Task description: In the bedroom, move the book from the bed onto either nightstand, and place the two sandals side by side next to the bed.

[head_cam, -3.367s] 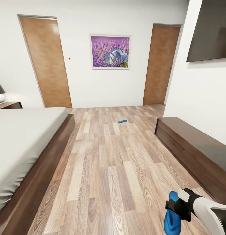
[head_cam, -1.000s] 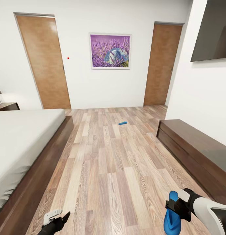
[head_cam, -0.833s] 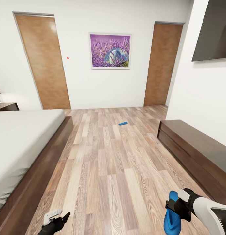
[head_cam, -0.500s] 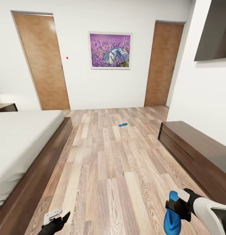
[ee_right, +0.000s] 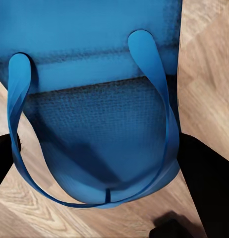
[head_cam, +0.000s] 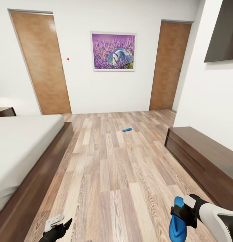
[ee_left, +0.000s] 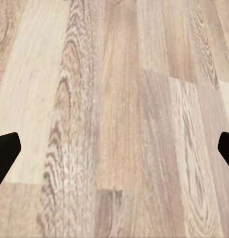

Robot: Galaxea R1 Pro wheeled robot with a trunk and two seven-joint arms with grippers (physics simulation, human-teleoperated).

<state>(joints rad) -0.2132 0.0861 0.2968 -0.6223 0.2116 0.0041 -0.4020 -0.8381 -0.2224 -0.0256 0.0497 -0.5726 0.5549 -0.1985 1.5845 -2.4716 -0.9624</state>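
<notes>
Your right hand [head_cam: 181, 215] grips one blue sandal [head_cam: 177, 220] above the floor [head_cam: 113, 174]; your left hand [head_cam: 57, 228] hangs open, empty. The other sandal [head_cam: 127, 129] lies far ahead, well apart from the bed [head_cam: 18, 144].

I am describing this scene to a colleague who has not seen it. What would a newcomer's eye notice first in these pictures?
Probably the bright blue sandal hanging from the right gripper at the lower right of the head view, vivid against the pale wooden floor. Next, the purple lavender picture on the far wall between two wooden doors, and the second blue sandal lying alone on the floor far ahead. The grey bed lies along the left.
</notes>
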